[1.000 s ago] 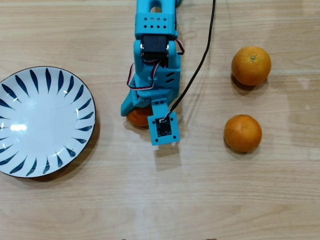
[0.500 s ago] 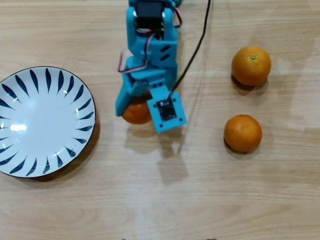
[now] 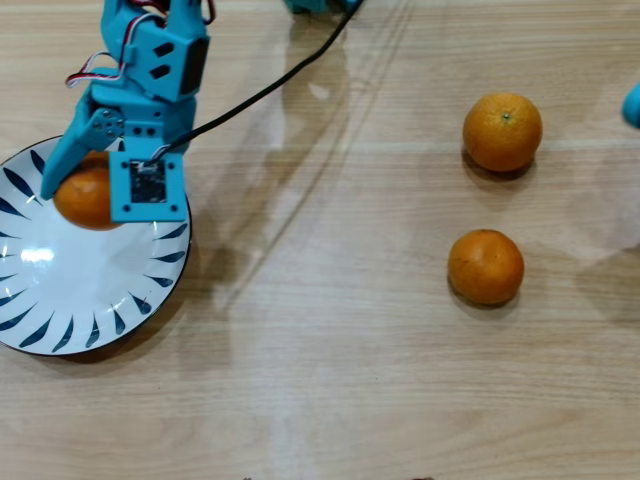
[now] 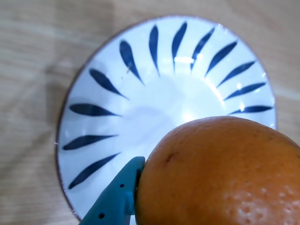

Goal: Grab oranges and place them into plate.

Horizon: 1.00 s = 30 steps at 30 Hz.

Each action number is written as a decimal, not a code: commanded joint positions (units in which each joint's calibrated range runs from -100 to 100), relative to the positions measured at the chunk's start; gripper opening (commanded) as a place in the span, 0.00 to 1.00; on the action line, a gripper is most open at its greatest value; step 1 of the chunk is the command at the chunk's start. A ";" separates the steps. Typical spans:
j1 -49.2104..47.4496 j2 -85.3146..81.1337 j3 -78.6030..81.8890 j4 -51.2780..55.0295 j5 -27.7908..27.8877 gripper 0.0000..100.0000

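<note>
plate [image 3: 70, 300] bare below held orange [image 3: 80, 198], two oranges [image 3: 502, 131] [image 3: 485, 266] well apart

Bright, even overhead light is washing the scene.
Glare is glinting off the plate [image 4: 187, 61]; soft shadows are trailing across the table [image 3: 330, 330]; the held orange [image 4: 220, 173] is looming slightly soft in the wrist view.

orange oranges [image 3: 486, 266]; white plate [image 3: 60, 290], dark-blue strokes
</note>
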 commanded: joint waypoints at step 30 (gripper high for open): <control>-10.81 -19.08 -3.31 22.71 0.04 0.48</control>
